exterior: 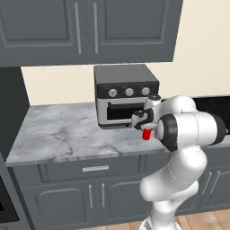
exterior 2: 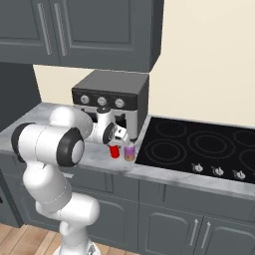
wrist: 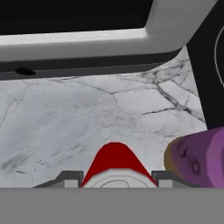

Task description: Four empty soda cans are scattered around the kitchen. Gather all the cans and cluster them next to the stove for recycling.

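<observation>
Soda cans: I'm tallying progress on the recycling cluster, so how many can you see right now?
2. A red soda can is held in the gripper over the counter; a purplish-pink soda can stands beside it, next to the stove. Others may be out of view.

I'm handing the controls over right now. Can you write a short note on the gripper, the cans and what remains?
Gripper: shut on a red can, over the marble counter in front of the toaster oven.
Purplish-pink can: upright on the counter by the stove's left edge, right beside the red one.
Done: one can placed by the stove.
Left: release the red can next to it, then fetch the remaining cans.
</observation>
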